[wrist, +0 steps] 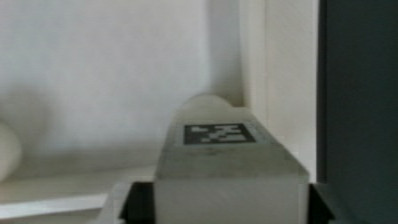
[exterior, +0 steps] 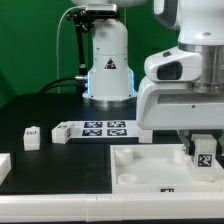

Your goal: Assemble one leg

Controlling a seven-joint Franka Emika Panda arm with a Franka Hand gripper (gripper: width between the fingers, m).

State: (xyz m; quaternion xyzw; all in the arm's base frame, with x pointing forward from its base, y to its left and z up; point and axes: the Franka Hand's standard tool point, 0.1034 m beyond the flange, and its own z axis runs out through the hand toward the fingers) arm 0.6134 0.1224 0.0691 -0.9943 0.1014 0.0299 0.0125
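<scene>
Pincer (exterior: 204, 152) pinching the leg (exterior: 204, 156) between its fingers, tag face outward, holding it upright over the white panel (exterior: 150, 172) at the exterior view's right, close against the panel's wall in the wrist view (wrist: 214, 140).

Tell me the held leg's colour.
The small white plastic block-like leg bears a black-and-white tag; wrist view shows it best.
</scene>
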